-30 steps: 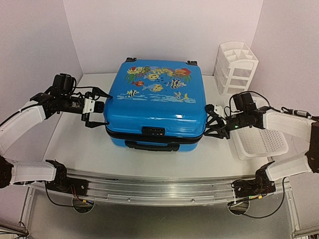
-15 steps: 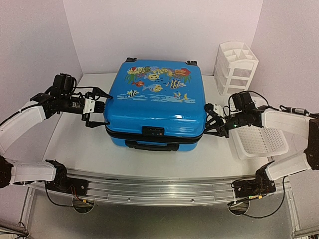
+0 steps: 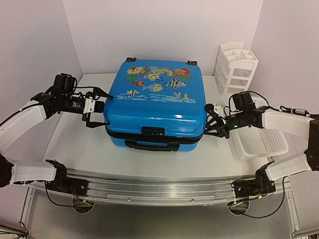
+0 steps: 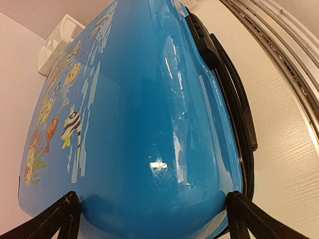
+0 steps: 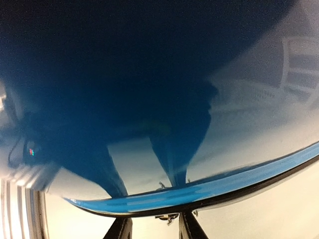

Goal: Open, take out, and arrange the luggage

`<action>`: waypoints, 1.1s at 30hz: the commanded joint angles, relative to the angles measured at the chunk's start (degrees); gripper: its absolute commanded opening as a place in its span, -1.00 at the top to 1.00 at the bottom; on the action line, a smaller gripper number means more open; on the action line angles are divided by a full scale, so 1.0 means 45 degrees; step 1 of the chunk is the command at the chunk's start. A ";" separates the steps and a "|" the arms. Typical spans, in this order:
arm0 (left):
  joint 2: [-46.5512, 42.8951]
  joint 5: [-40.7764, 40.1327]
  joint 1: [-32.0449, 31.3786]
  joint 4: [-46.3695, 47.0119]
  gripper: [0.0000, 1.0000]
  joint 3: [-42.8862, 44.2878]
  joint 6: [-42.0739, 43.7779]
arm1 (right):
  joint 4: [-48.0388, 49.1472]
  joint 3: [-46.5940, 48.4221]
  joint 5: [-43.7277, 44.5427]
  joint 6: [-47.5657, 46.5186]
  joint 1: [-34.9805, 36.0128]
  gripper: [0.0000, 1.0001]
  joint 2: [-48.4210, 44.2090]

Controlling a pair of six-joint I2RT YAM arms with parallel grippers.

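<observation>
The luggage (image 3: 155, 102) is a bright blue hard-shell suitcase lying flat and closed, with its fish-print lid up and its black zipper band (image 3: 149, 137) facing front. My left gripper (image 3: 99, 108) is open and straddles the suitcase's left side; in the left wrist view (image 4: 152, 211) the blue shell (image 4: 149, 124) fills the gap between the fingers. My right gripper (image 3: 211, 122) is against the suitcase's right side. In the right wrist view (image 5: 155, 224) its fingers stand slightly apart at the zipper band (image 5: 224, 199), with a small metal zipper pull (image 5: 167, 217) between them.
A white compartmented organizer (image 3: 235, 67) stands at the back right. A white perforated basket (image 3: 261, 142) lies at the right, under my right arm. Walls enclose the table on the left, back and right. A metal rail (image 3: 159, 186) runs along the near edge.
My right gripper has edged slightly toward the suitcase's side. The left arm and the suitcase have not moved.
</observation>
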 commanded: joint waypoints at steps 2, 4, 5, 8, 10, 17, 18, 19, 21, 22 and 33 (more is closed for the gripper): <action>0.0462 -0.0308 -0.0223 -0.0418 -0.99 -0.0240 -0.0110 | -0.1618 -0.0696 0.2446 -0.0135 0.0264 0.40 0.0333; 0.0475 -0.0284 -0.0227 -0.0408 -0.99 -0.0235 -0.0102 | -0.1617 -0.0729 0.2427 -0.0120 0.0265 0.39 0.0193; 0.0489 -0.0272 -0.0229 -0.0401 -0.99 -0.0242 -0.0095 | -0.1621 -0.0710 0.2380 -0.0099 0.0264 0.40 0.0149; 0.0525 -0.0232 -0.0228 -0.0400 -0.99 -0.0268 -0.0069 | -0.1627 -0.0667 0.2346 0.0090 0.0262 0.41 0.0121; 0.0514 -0.0235 -0.0216 -0.0368 -1.00 -0.0278 -0.0054 | -0.1635 -0.0794 0.2468 0.0117 0.0258 0.42 0.0035; 0.0489 -0.0203 -0.0227 -0.0325 -0.99 -0.0351 -0.0024 | -0.1622 -0.0977 0.2247 0.0121 0.0261 0.42 0.0183; 0.0491 -0.0190 -0.0226 -0.0325 -0.99 -0.0356 -0.0013 | -0.1617 -0.0951 0.2339 0.0155 0.0260 0.42 0.0310; 0.0479 -0.0188 -0.0222 -0.0319 -0.99 -0.0355 0.0004 | -0.1623 -0.0935 0.2385 0.0161 0.0254 0.43 0.0390; 0.0480 -0.0187 -0.0227 -0.0313 -0.99 -0.0376 -0.0008 | -0.1603 -0.0930 0.2142 0.0024 0.0266 0.43 0.0366; 0.0490 -0.0194 -0.0225 -0.0315 -0.99 -0.0377 -0.0012 | -0.1583 -0.0884 0.1958 -0.0035 0.0263 0.44 0.0342; 0.0599 -0.0262 -0.0222 -0.0070 -0.99 -0.0369 0.0002 | -0.1725 -0.0455 0.1242 -0.0586 0.0259 0.52 0.1099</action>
